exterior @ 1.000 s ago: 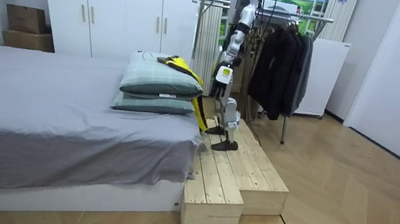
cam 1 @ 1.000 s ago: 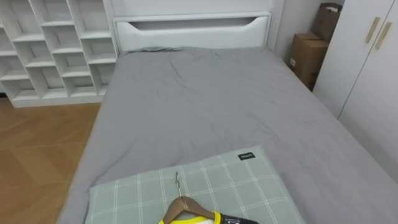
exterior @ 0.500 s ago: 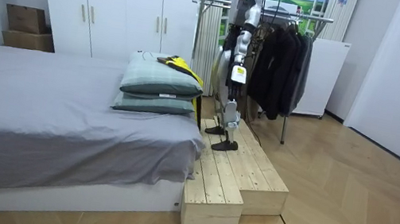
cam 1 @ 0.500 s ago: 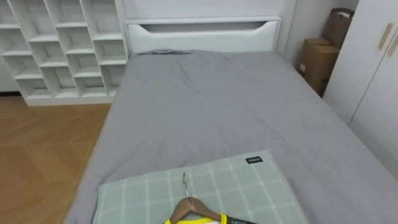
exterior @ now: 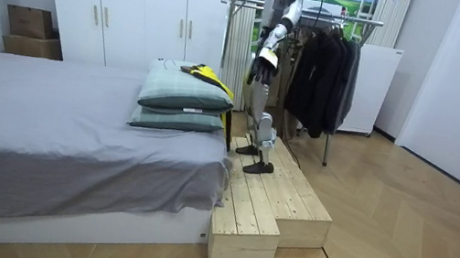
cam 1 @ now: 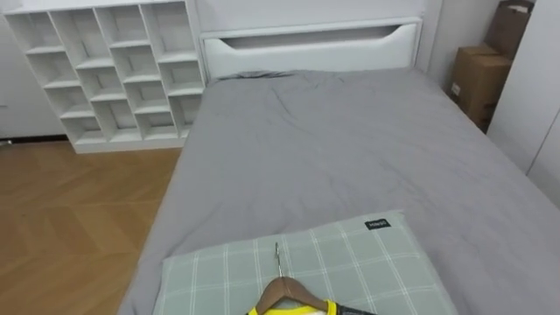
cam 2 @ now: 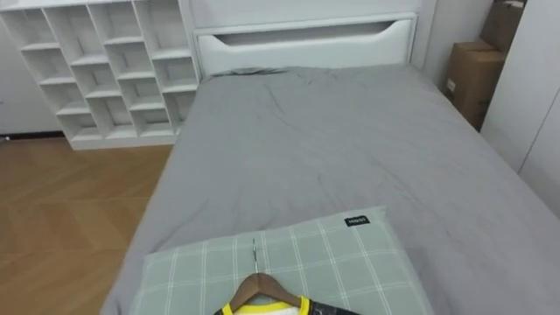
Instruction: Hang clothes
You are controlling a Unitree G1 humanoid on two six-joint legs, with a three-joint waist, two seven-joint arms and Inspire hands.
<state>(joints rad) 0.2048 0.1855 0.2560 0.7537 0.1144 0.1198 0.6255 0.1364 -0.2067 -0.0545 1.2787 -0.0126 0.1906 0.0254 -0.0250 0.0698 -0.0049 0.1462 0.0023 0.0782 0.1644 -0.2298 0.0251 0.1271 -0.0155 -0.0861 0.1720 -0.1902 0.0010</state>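
Note:
A yellow garment with black trim (cam 1: 293, 309) lies on a wooden hanger (cam 1: 283, 290) at the near edge of the left eye view, its metal hook (cam 1: 278, 257) pointing away from me. It rests on a green checked pillow (cam 1: 350, 262). In the room view the same garment (exterior: 211, 75) lies on top of two stacked pillows (exterior: 182, 94) at the end of the bed. I stand on a wooden platform (exterior: 270, 200) beside them, facing the bed. My left hand (exterior: 265, 58) is lifted to about waist height, clear of the garment.
The grey bed (cam 1: 350, 157) stretches ahead to a white headboard (cam 1: 306, 44). White cube shelves (cam 1: 114, 79) stand at the left, cardboard boxes (cam 1: 477, 87) at the right. Behind me is a clothes rail (exterior: 340, 19) hung with dark garments (exterior: 323, 70).
The eye view has swung to the left, so the bed and pillow sit further right in the picture. In the room view my left hand has risen from thigh height to waist height.

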